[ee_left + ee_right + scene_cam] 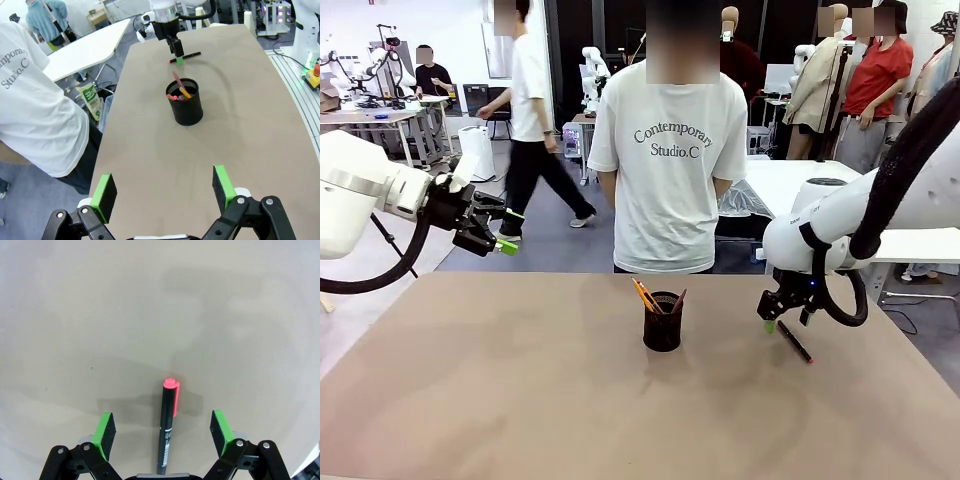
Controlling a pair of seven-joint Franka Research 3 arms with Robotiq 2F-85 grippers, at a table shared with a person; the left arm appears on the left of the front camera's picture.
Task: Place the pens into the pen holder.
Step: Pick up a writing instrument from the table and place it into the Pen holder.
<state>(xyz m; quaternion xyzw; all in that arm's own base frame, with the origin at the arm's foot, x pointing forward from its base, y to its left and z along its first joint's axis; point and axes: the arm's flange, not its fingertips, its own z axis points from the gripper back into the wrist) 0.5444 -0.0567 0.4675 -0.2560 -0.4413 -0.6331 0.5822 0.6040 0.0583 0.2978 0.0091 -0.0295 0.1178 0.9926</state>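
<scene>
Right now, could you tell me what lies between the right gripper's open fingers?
The black pen with the red cap lies flat on the table between the right gripper fingers, untouched, in the right wrist view.

Black mesh pen holder (662, 328) on a tan counter (520, 400), holding a yellow-orange pencil (644, 295) and reddish-brown pen (678, 300); beside it, a black pen with red cap (167, 427).

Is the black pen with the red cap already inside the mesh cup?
No, the black pen lies flat on the table between the open right gripper's fingers, outside the mesh cup.
</scene>
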